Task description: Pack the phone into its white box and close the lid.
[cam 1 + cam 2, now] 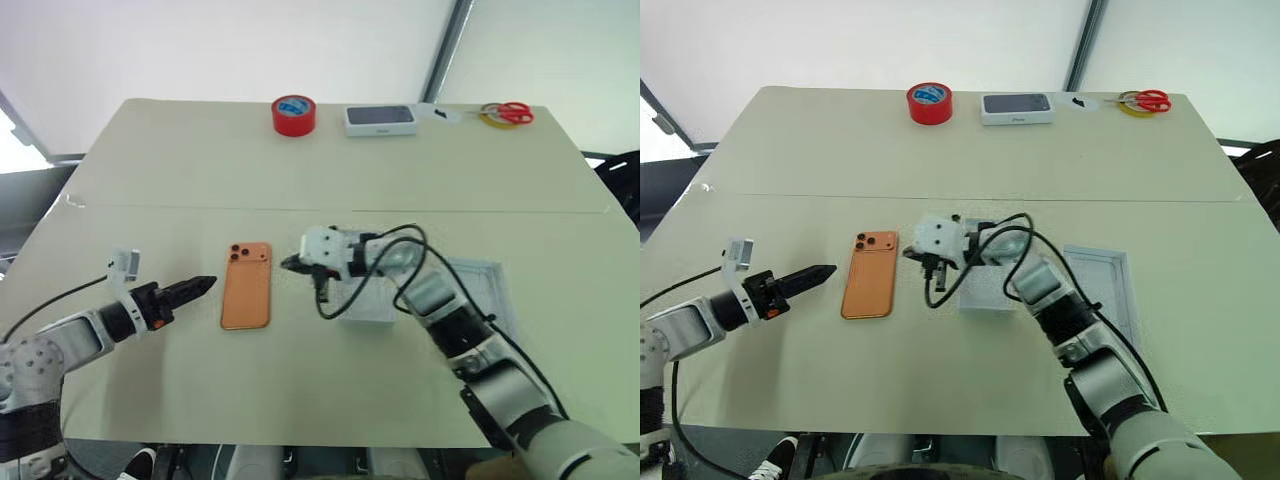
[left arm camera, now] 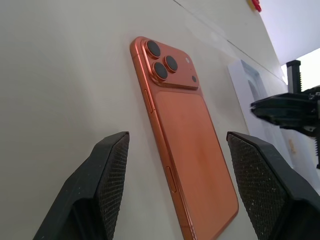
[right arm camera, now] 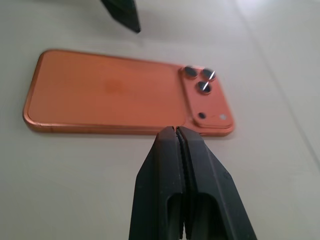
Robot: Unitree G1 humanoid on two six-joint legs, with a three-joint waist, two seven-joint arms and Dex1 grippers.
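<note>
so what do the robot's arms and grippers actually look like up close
Both arms are built of silver-grey segments with black joints. The left gripper has two pointed black fingers with finely textured inner pads, in front of a white bracket. The right gripper sits on a white housing, with black cables looping along the forearm.

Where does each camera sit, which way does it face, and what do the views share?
Head eyes: look forward and down over the table; both arms show.
Left wrist: looks along the open left gripper at the phone, with the right gripper beyond.
Right wrist: looks along the shut right gripper at the phone, with the left gripper's tip beyond.
Shared: the phone lying camera side up.
</note>
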